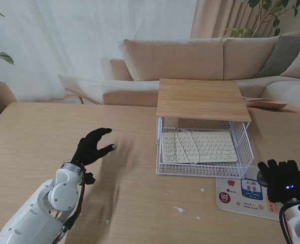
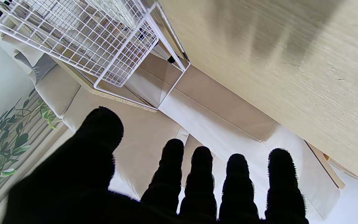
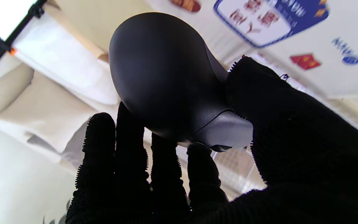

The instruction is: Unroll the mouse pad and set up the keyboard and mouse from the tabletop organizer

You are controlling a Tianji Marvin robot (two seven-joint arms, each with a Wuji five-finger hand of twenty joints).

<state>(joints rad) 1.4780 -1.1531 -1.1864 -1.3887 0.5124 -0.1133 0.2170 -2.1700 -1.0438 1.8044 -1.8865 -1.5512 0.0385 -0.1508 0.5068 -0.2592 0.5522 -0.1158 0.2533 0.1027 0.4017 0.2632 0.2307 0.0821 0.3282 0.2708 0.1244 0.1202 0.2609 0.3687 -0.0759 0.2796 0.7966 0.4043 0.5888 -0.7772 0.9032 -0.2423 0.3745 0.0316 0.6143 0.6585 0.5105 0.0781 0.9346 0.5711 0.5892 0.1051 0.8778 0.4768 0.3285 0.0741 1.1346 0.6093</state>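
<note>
Over table [image 1: 33, 132], right hand [image 3: 228, 149] grips mouse [image 3: 166, 77].

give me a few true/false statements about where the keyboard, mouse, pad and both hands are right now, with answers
1. The keyboard lies inside the wire organizer. True.
2. The right hand is empty. False: it holds the black mouse.
3. The mouse pad is still rolled up. False: it lies flat on the table, nearer to me than the organizer.
4. The left hand holds nothing, fingers apart. True.
5. The keyboard's cable is plugged into the mouse. False: it lies looped on the keyboard.
</note>
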